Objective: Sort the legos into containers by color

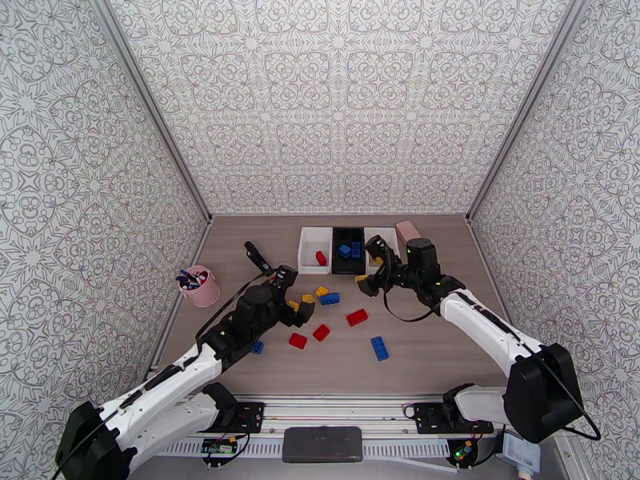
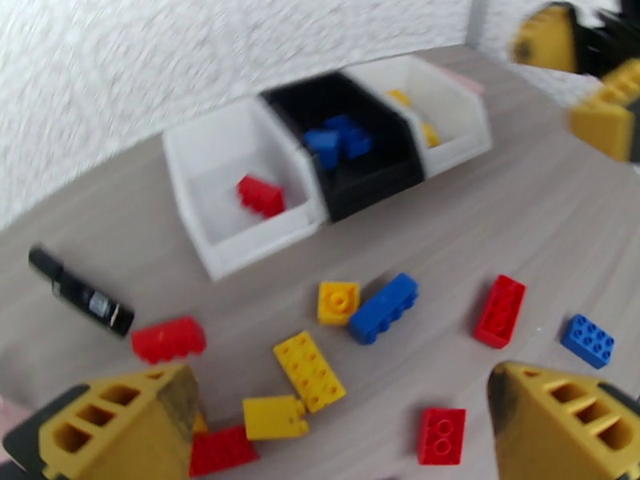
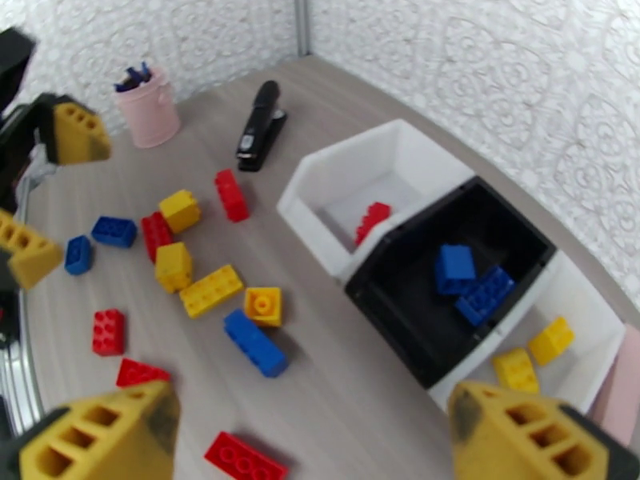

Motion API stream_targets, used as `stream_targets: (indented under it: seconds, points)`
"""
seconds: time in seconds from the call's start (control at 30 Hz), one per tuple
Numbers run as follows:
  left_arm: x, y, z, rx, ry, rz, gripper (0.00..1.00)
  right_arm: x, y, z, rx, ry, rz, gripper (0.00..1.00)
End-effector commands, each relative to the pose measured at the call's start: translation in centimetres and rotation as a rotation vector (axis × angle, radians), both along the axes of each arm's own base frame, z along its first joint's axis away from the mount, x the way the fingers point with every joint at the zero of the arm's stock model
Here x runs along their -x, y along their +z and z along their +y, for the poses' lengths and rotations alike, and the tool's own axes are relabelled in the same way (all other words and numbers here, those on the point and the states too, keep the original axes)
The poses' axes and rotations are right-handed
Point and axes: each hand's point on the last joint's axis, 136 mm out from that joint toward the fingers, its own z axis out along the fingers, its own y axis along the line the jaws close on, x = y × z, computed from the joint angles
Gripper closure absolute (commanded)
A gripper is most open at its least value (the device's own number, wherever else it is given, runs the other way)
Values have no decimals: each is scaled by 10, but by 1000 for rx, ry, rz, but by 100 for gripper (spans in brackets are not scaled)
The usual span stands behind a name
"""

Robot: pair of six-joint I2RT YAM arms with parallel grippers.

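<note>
The legos, small studded plastic bricks in red, blue and yellow, lie mostly loose on the grey wood-grain desk, scattered around its middle and out toward 8 o'clock. A few already sit in the three small rectangular open-top trays, which stand in a row at 12 o'clock. The left white tray holds one red brick, the black tray holds blue ones, and the right white tray holds yellow. That appears to fix a colour for each tray and a destination for every loose brick.

The right tool hangs just at 6 o'clock of the black and right white trays, fingers spread wide with nothing between them. The left tool is spread fully wide too and holds nothing. It hovers low over the 8 o'clock cluster with a long yellow brick beneath its gap, probably lined up for a pick.

A pink cup of pens stands at 9 o'clock, a black bar lies at 10 o'clock, and a pink rounded block sits at 1 o'clock, just beside the right white tray. None of these blocks the way to the trays. The nuisance is crowding: bricks lie close together, some touching, so a finger may nudge a neighbour, and both arms reach toward the same middle patch.
</note>
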Motion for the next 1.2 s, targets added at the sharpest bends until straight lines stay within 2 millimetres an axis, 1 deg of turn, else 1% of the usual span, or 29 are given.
stream_targets:
  seconds: [0.0, 0.07, 0.17, 0.3, 0.43, 0.53, 0.67, 0.83, 0.9, 1.0, 1.07, 1.17]
  points:
    - [-9, -25, 33, 25, 228, 190, 1, 10, 3, 16, 24, 93, -3, 8]
    - [-14, -40, 44, 11, 299, 279, 0, 12, 1, 22, 34, 117, 0, 8]
    - [-28, -54, 60, 3, 405, 362, 0, 14, -2, 28, 44, 135, 4, 8]
    - [-54, -67, 64, -82, 392, 414, 0, 15, -6, 33, 54, 152, 12, 8]
    - [-82, -84, 73, -168, 383, 496, 0, 15, -7, 31, 71, 146, 7, 7]
    - [-98, -97, 78, -157, 393, 548, 0, 16, -3, 31, 68, 146, -2, 7]
    - [-116, -111, 77, -164, 392, 579, 0, 19, 3, 32, 55, 160, -13, 7]
    - [-123, -133, 75, -165, 372, 650, 0, 24, 11, 36, 28, 189, -23, 6]
    - [-123, -140, 77, -149, 372, 675, 1, 23, 15, 36, 19, 185, -28, 6]
    - [-121, -147, 74, -139, 339, 705, 2, 23, 20, 36, 7, 178, -42, 6]
    - [-121, -150, 72, -127, 329, 721, 4, 22, 20, 35, 1, 171, -49, 6]
    - [-122, -151, 71, -111, 329, 731, 11, 22, 19, 35, 1, 168, -48, 6]
